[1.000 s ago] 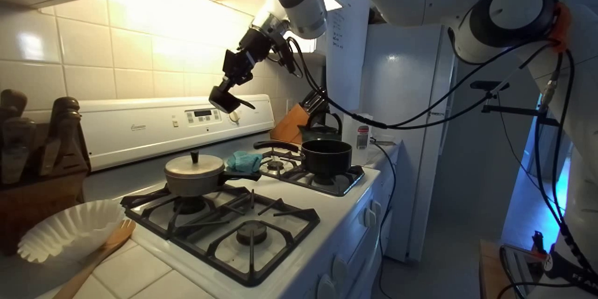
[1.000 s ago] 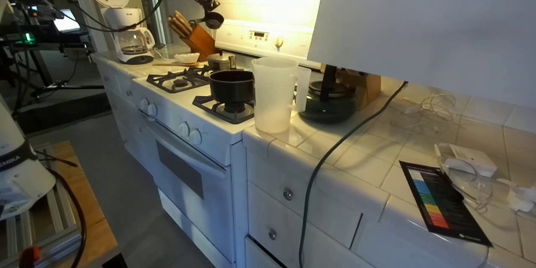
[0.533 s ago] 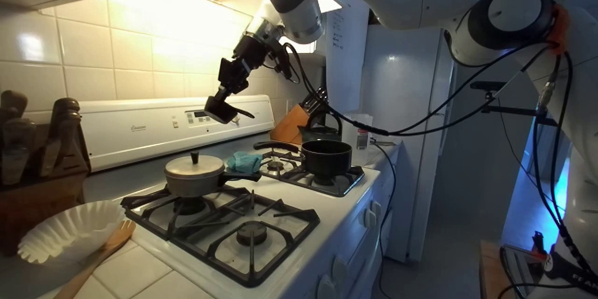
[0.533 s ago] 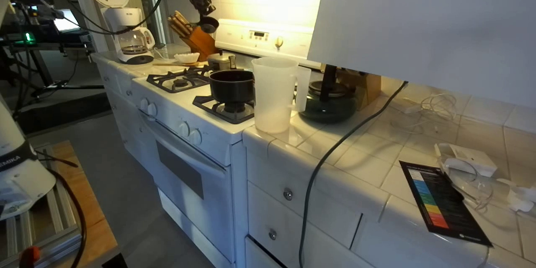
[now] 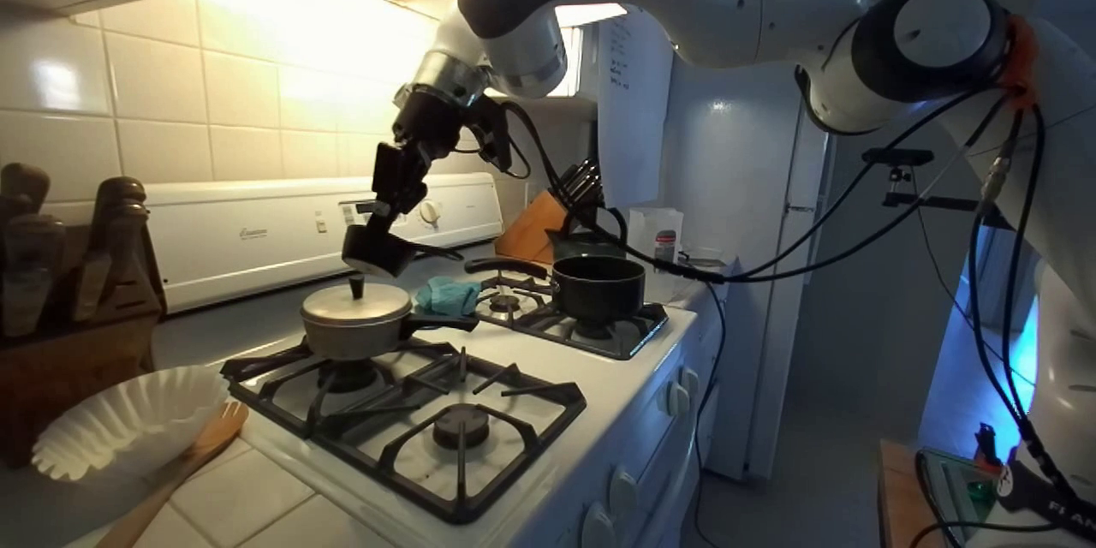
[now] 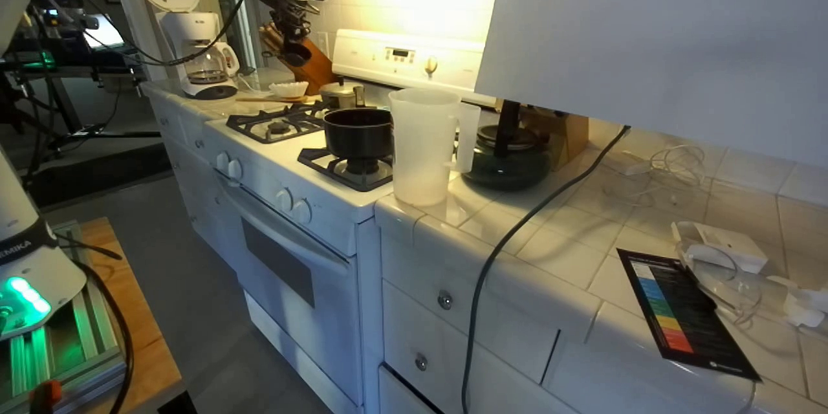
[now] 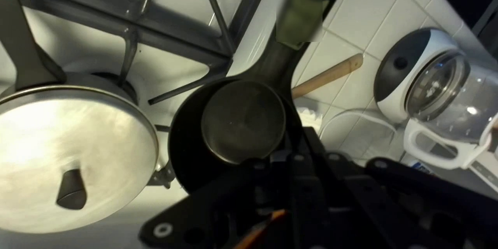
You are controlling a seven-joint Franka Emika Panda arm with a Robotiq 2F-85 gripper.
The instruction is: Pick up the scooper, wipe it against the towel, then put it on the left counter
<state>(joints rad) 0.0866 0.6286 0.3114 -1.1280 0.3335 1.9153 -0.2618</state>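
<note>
My gripper (image 5: 387, 207) is shut on the wall of the scooper (image 5: 375, 250), a black round cup with a flat handle. It holds the scooper just above or behind the lidded pot's knob in an exterior view; I cannot tell if they touch. The scooper also shows in an exterior view (image 6: 297, 54). In the wrist view the scooper (image 7: 243, 120) hangs at the jaws (image 7: 301, 140), its handle pointing up and right. The teal towel (image 5: 448, 297) lies crumpled behind the pot's handle, below and right of the scooper; the wrist view does not show it. The left counter (image 5: 248, 501) is white tile.
The lidded pot (image 5: 355, 334) stands on the stove grate beside the towel. A black saucepan (image 5: 598, 289) stands on another burner. A wooden fork (image 5: 184, 467) and a white fluted dish (image 5: 133, 419) lie on the left counter, with a coffee maker (image 6: 194, 45) and knife block (image 6: 314, 65).
My gripper has moved down and to the left in both exterior views, carrying the scooper from above the stove panel to near the pot's lid. The towel and pots have not moved.
</note>
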